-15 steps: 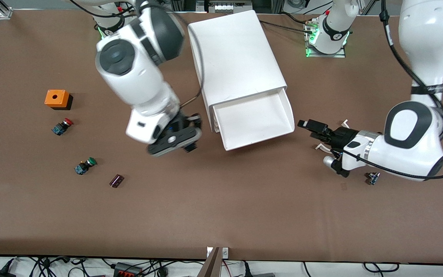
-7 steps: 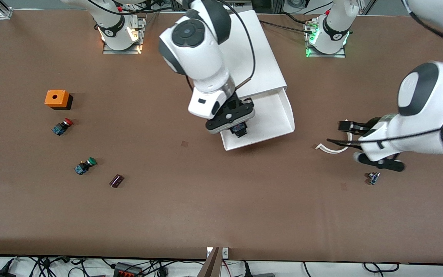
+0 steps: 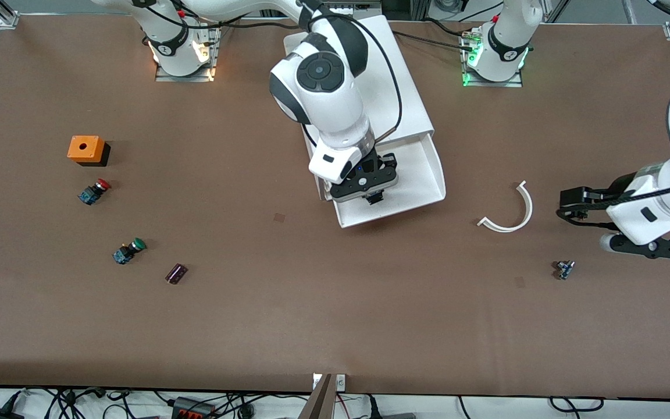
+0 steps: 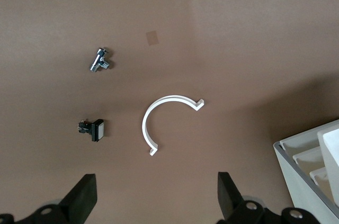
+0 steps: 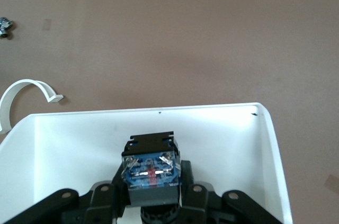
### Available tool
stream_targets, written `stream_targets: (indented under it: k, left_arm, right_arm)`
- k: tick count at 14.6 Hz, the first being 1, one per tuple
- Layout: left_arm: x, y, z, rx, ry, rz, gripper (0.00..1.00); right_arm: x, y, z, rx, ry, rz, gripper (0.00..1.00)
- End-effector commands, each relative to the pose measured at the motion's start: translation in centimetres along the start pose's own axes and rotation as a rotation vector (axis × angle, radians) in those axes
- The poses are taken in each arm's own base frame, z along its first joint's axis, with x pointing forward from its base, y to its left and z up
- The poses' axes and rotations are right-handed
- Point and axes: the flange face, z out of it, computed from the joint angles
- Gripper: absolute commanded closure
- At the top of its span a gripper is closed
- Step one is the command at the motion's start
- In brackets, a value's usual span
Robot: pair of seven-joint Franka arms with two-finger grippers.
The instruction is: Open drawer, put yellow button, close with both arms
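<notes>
Two arms are mine. Below my right gripper (image 3: 373,196) sits the drawer (image 3: 425,174), pulled out of its white cabinet (image 3: 364,75); its fingers pinch the yellow button (image 5: 151,168). My left gripper (image 3: 569,205) hovers spread beside a white curved clip (image 3: 512,210).

Bright, even overhead light floods the brown table (image 3: 335,326); shadows stay soft and short, with frames sharp throughout.
</notes>
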Motion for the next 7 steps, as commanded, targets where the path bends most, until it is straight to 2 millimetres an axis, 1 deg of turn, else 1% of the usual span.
stream_targets:
  k: [1, 4, 5, 6, 7]
  left_arm:
    - [0.1, 0.2, -0.3, 0.016, 0.003, -0.011, 0.0]
    - [0.0, 0.1, -0.3, 0.015, 0.003, -0.012, 0.0]
    - [0.1, 0.2, -0.3, 0.016, 0.003, -0.011, 0.0]
    - [0.1, 0.4, -0.3, 0.016, 0.003, -0.009, 0.0]
    - [0.1, 0.7, -0.2, 0.02, 0.001, -0.005, 0.0]
  right_arm:
    - [-0.4, -0.5, 0.5, -0.002, -0.015, 0.044, 1.0]
    - [-0.5, -0.4, 1.7, -0.003, -0.015, 0.047, 1.0]
    - [-0.5, -0.5, 1.6, -0.001, -0.013, 0.046, 0.95]
    - [-0.5, -0.5, 1.6, 0.001, -0.014, 0.045, 0.57]
    - [-0.5, -0.5, 1.5, 0.001, -0.014, 0.045, 0.01]
